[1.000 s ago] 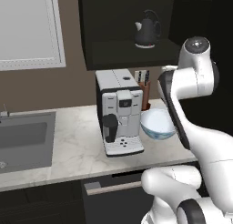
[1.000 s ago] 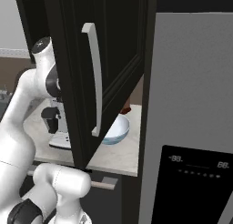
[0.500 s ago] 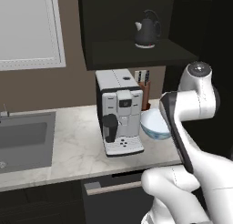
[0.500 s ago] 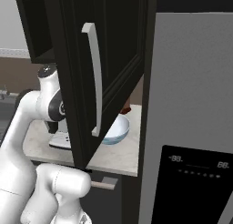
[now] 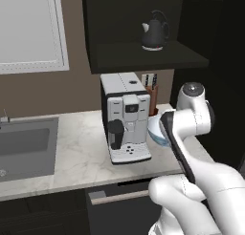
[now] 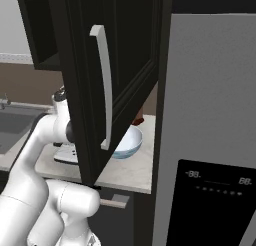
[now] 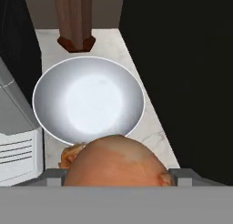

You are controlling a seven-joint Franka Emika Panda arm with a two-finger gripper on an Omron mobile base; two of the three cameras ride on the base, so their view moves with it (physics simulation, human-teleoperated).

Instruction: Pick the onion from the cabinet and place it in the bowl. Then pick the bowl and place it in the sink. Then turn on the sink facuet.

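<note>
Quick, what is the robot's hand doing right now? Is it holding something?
Gripper: closed on the onion, holding it above the empty bowl.

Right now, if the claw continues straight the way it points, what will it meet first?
Most likely the bowl: its white inside lies just ahead of the claw, which holds the onion. Depth is unclear.

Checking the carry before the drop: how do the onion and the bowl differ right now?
The onion is orange-brown with a papery skin; the bowl is white inside. The onion sits at the gripper, off the counter; the bowl rests on the counter beside the coffee machine. The bowl is empty. Both are round.
</note>
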